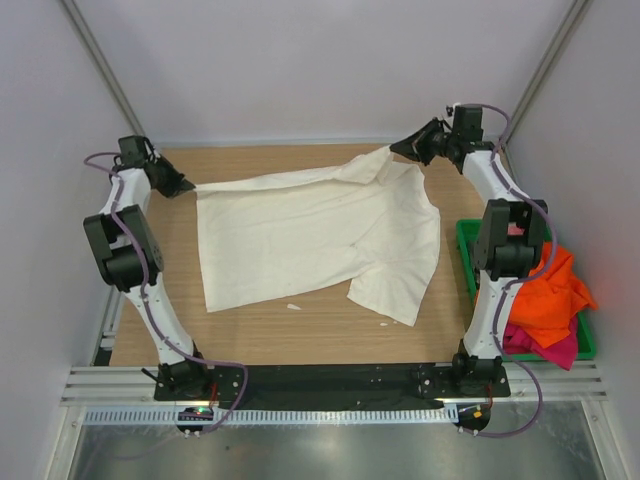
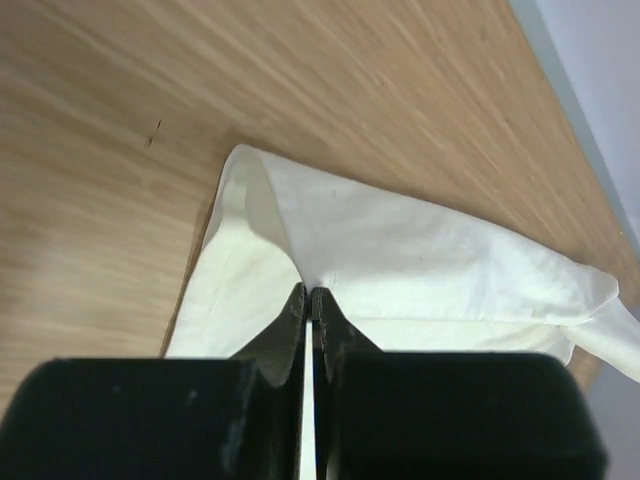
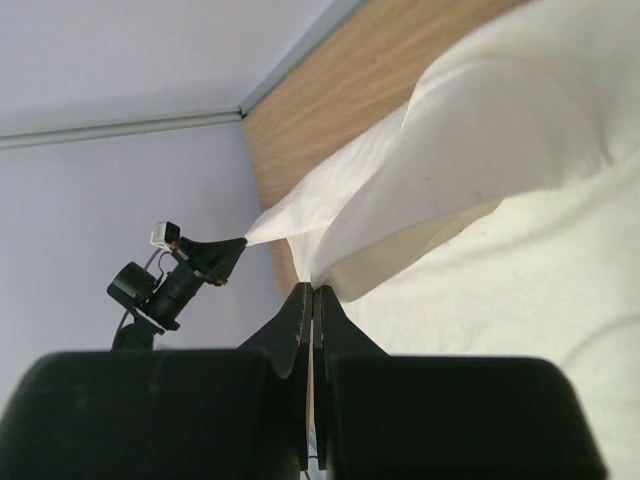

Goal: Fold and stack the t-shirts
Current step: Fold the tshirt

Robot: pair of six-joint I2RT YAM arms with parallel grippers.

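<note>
1. Your left tool (image 2: pixel 309 292) is pinched shut on a folded edge of the cream t-shirt (image 1: pixel 320 235), at the far left of the bench (image 1: pixel 280 325).
2. Your right tool (image 3: pixel 311 290) is also clamped on cream cloth, at the far right corner, and a fold of the shirt rises from its tips.
3. The shirt's far edge runs taut between the two tools. In the right wrist view you can see it stretch across to the left tool.
4. The rest of the shirt lies spread on the bench between the arms, with one sleeve pointing near-right.
5. The green bin (image 1: pixel 466 250) sits at the right edge, beside the right arm. It holds a heaped orange t-shirt (image 1: pixel 545 290), with a magenta t-shirt (image 1: pixel 548 347) under it at the near end.
</note>
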